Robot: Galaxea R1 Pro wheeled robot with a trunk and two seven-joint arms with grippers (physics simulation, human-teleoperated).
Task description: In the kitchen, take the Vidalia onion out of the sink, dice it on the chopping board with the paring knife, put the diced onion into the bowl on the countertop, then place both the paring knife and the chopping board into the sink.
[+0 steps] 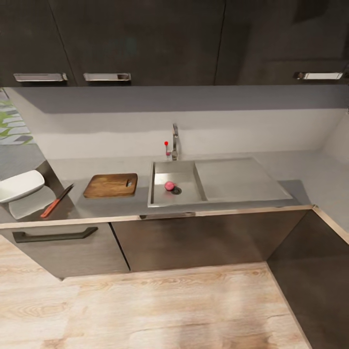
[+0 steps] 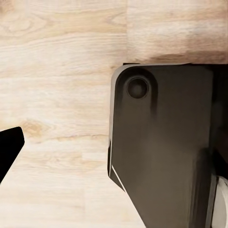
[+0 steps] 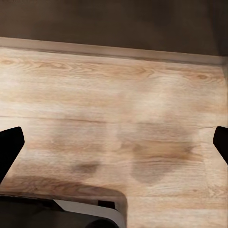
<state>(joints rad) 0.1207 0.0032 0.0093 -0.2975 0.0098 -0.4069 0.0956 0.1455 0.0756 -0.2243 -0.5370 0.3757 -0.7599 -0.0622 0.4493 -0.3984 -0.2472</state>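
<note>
Kitchen ahead: dark upper cabinets, pale grey backsplash, light wood plank floor (image 1: 145, 305) between me and the units. I am standing back from it, not yet within reach.

Long grey matte steel-like surface (image 1: 97, 167) runs across over dark grey cabinet fronts with bar handles. Set into it, the rectangular grey steel sink (image 1: 160, 198) with flat drainboard wing to its right and chrome bent tap behind, red-tipped lever.

White oblong bowl (image 1: 19, 185) with flaring sides sits at the far left of the surface, partly cut by the frame edge.

Dark brown wooden chopping board (image 1: 110, 185), rounded corners, lies flat just left of the sink. Long axis runs along the surface; slot handle end points toward the sink. Handy spot, I judge: a short carry from basin to board.

Small paring knife (image 1: 56, 200), reddish-brown handle, lies between bowl and board, apart from both. It lies diagonally, handle toward the front edge, dark blade pointing back and right toward the board.

Small round reddish Vidalia onion (image 1: 169, 185) rests in the basin beside the drain.

Left hand (image 2: 9, 152): one dark fingertip shows over the floor, grasping nothing I can see; released or clenched, cannot tell. Right hand (image 3: 114, 147): fingertips wide apart, released, over bare floor.
</note>
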